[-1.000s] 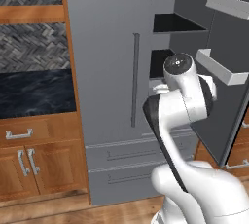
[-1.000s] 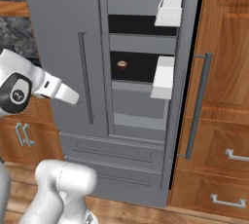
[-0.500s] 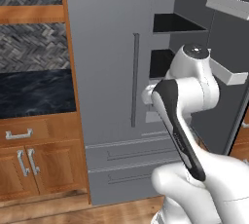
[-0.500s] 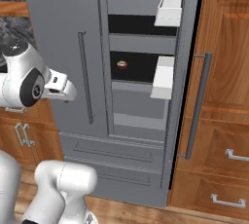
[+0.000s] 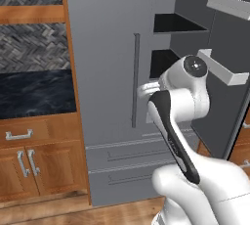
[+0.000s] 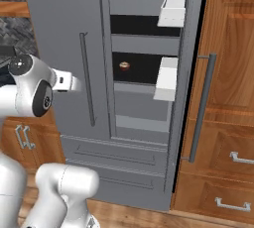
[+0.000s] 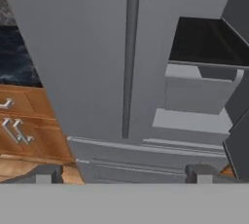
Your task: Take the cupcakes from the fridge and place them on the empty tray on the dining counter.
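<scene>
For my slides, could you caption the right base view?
Fridge right door open, one cupcake on its dark shelf, arm raised at left.

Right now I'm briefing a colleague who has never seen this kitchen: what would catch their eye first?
First, the tall grey fridge with its right door swung open, showing black shelves and white door bins. Next, a single small cupcake sitting alone on the middle shelf. Then the white arm in front of the closed left door, its gripper facing the long bar handle with jaws wide apart and empty.
</scene>
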You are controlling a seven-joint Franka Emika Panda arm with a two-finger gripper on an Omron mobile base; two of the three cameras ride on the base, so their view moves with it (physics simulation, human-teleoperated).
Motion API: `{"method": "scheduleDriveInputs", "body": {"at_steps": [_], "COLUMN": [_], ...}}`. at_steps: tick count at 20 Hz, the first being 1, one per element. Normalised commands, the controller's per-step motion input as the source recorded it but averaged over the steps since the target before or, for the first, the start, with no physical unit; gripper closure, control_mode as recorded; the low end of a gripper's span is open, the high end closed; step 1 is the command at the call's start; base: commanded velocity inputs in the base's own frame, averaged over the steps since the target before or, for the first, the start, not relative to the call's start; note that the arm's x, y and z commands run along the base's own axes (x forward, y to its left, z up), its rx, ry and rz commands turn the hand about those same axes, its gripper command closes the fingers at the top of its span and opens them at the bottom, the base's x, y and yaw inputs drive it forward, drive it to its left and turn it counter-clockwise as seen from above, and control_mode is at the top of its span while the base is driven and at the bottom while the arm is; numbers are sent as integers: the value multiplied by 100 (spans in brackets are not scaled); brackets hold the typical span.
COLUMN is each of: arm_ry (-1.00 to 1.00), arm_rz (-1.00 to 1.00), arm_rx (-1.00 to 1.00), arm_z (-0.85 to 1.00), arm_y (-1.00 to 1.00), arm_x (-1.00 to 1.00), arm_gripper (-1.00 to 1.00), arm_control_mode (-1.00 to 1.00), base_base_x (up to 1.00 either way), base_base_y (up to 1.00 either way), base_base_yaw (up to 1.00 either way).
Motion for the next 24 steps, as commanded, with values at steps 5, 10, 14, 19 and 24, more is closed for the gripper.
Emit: {"method": "scheduleDriveInputs", "body": {"at_steps": [5,10,14,19,24], "arm_ry": [-19,-11,-7,-4,-1], "arm_rz": [0,0,0,0,0], "arm_rx": [1,0,0,0,0], "arm_z": [0,0,0,0,0], "arm_y": [0,0,0,0,0], "arm_x": [58,75,84,95,99], "arm_gripper": [-100,-100,-100,-100,-100], "arm_control_mode": [-100,-100,-100,-100,-100], "base_base_x": [0,0,0,0,0], "base_base_y": [0,0,0,0,0], "base_base_yaw": [0,0,0,0,0]}}
